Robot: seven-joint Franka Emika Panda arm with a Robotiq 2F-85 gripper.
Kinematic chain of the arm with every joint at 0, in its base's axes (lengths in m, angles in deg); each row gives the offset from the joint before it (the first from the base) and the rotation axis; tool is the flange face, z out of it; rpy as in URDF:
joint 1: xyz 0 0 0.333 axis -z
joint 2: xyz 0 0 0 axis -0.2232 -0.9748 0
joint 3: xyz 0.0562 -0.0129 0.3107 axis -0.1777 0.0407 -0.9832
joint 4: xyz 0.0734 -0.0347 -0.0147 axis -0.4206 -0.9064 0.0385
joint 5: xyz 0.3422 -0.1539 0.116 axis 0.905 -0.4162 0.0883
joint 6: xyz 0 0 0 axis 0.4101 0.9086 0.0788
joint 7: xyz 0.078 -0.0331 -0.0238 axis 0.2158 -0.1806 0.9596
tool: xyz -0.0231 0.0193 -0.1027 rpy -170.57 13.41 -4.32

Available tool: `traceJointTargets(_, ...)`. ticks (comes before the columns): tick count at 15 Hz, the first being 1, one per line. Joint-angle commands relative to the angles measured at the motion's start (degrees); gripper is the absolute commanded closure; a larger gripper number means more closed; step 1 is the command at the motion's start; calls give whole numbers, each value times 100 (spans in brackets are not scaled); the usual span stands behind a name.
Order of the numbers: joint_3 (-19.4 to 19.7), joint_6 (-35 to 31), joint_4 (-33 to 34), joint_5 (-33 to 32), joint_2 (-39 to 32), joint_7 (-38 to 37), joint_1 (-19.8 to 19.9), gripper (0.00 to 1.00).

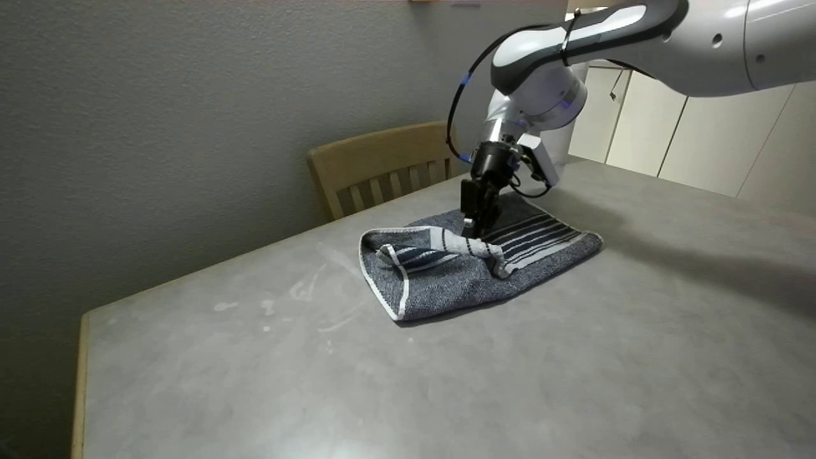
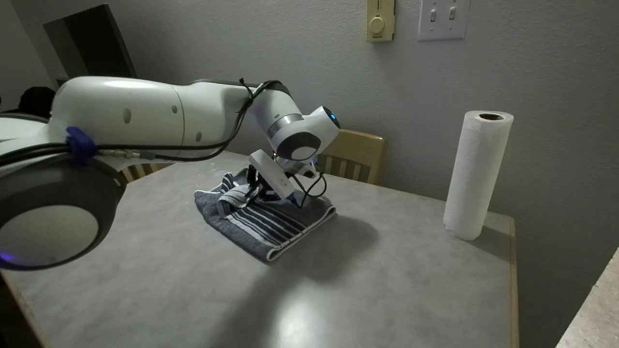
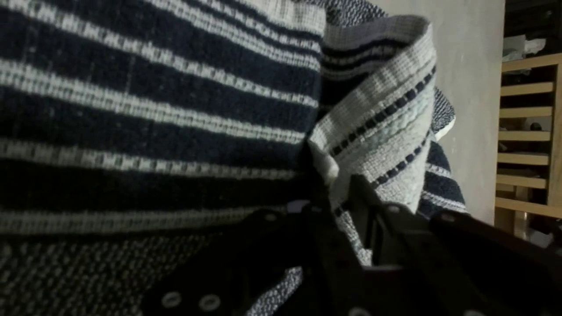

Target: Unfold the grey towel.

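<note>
On the left of an exterior view the table (image 1: 255, 382) is mottled grey, marked with pale smears and edged in wood. Next comes a wooden chair (image 1: 376, 150) with a slatted back, partly hidden by the table. At the centre the grey towel (image 1: 459, 296) lies partly folded on the table: nubbly blue-grey weave, white stitched hem, dark and pale stripes, its left end curled into an open fold. The black gripper (image 1: 477, 224) points down into it, the tips partly behind a pale ridge of cloth. The arm (image 1: 612, 57) enters from the upper right, cut off by the frame, and bends downward at the wrist.

In an exterior view a white block (image 2: 271, 174) at the wrist hides much of the gripper; at the right a smooth paper roll (image 2: 476, 179) stands on the table.

In the wrist view ribbed stripes fill the upper left; at lower centre the fingers (image 3: 362, 195), dark and hard to make out, stand near each other with pale cloth between. Whether they pinch it cannot be told.
</note>
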Motion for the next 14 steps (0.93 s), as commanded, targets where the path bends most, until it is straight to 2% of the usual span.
traceJointTargets(1,-82,-127,-154,129,0,126,109,100)
traceJointTargets(8,-90,-88,-93,106,0,175,103,99)
traceJointTargets(14,-214,277,527,-44,15,411,-201,99)
